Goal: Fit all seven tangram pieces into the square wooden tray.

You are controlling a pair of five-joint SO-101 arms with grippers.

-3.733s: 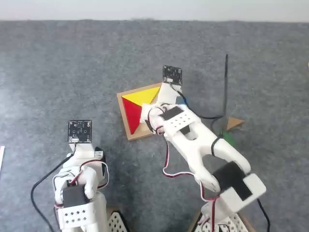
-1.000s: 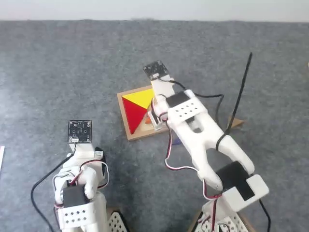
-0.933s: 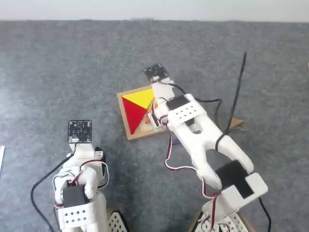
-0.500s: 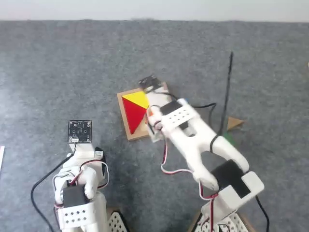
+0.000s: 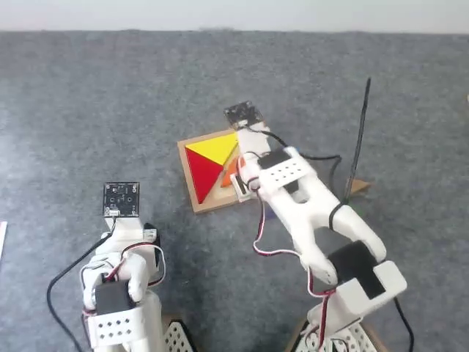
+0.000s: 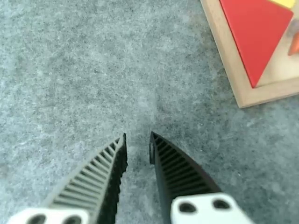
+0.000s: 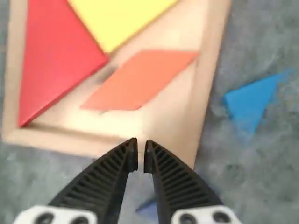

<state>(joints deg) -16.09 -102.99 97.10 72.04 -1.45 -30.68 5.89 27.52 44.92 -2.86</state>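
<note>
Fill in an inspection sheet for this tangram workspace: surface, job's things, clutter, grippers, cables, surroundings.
Surface: grey carpet.
Job's things: wooden tray holds red triangle, yellow triangle and orange parallelogram; blue triangle and tan triangle lie outside on the carpet.
Clutter: white object at the left edge, too little showing to identify.
Grippers: right gripper shut, empty, over the tray's edge; left gripper slightly open, empty, above carpet near the tray's corner.
Cables: black cable beside the right arm.
Surroundings: pale wall behind.
</note>
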